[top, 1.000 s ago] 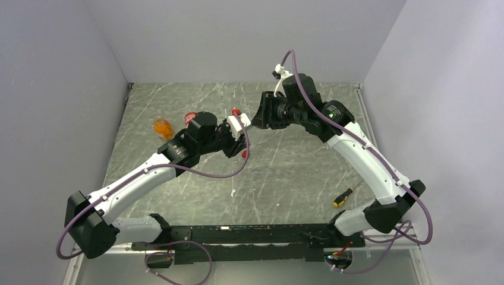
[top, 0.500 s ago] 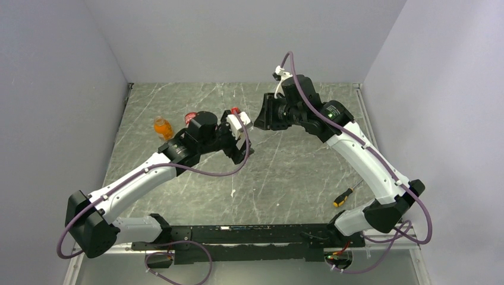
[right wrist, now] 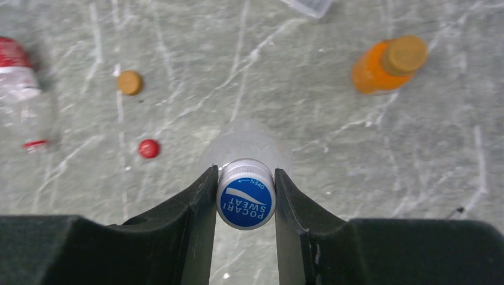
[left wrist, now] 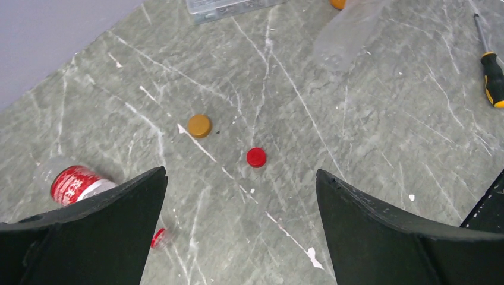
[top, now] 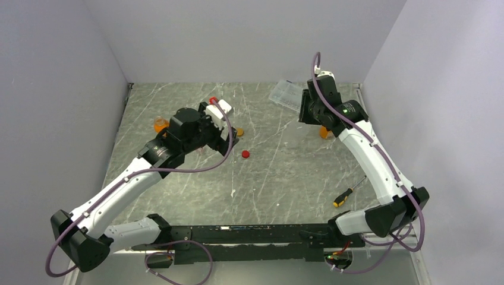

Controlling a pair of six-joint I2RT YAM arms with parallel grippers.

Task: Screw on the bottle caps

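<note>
**Subject item.** The blue round plastic screw cap with white lettering (right wrist: 245, 200) sits on the neck of the small pale translucent plastic bottle (right wrist: 246, 145). The bottle hangs from the right gripper above the grey marbled counter (right wrist: 333, 178), towards the far right.

**Handling assessment.** Cap and bottle both look light. The cap is stiff with a shallow rim. The bottle looks thin-walled and is likely to spin or tip under torque unless steadied. The proper hold is across the cap's rim, as applied here.

**Right gripper.** The right gripper (right wrist: 245, 205) is narrowed to cap width, with one finger pressing each side of the blue cap. Whether the thread is fully seated cannot be told.

**Left gripper.** The left gripper (left wrist: 241, 175) is spread wide, holds nothing and hovers above the counter left of centre.
- Below it lie a loose orange round plastic cap (left wrist: 199, 125) and a loose red round plastic cap (left wrist: 256, 157), near each other but not touching.
- A clear plastic bottle with a red label band (left wrist: 77, 184) lies on its side just beside the left finger.

**Other bottle.** An orange plastic bottle (right wrist: 386, 65) already carries its cap.
</note>
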